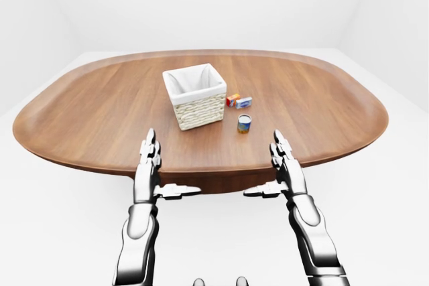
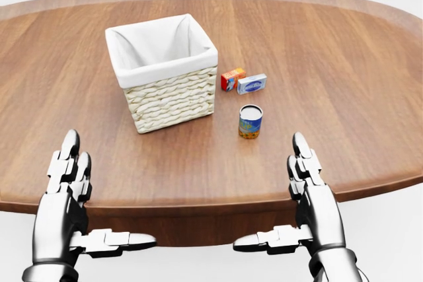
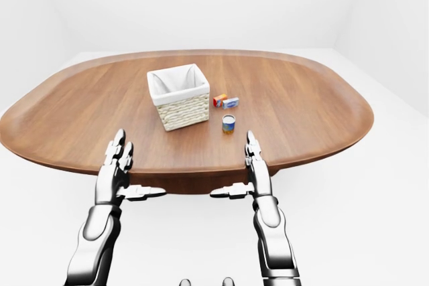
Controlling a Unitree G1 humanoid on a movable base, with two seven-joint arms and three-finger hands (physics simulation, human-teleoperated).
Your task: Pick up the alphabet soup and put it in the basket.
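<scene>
Both hands are empty, with fingers stretched straight and the thumbs pointing inward toward each other. In the head view the right hand (image 2: 310, 196) stands in the lower right of the frame, at the near edge of the surface (image 2: 344, 97), and the left hand (image 2: 66, 189) stands in the lower left, also at that edge. Neither hand touches anything. Upward and a little to the left of the right hand, near the middle of the frame, stands the alphabet soup (image 2: 250, 121), a small upright can with a blue and yellow label and a pale top. It is well apart from the right hand and even farther from the left one. To the left of the can and a bit higher is the basket (image 2: 162, 70), woven, with a white cloth lining, open on top and empty as far as I can see. Just above the can lie two small boxes, an orange box (image 2: 232, 78) and a blue and white box (image 2: 252, 83), touching or almost touching each other. I judge that the can is rigid and will not bend under the fingers, rather light, but its round smooth side can be slippery. It seems best to take it with the right hand around the middle of its side wall, thumb against the other fingers, keeping it upright. The reach is not yet begun.
</scene>
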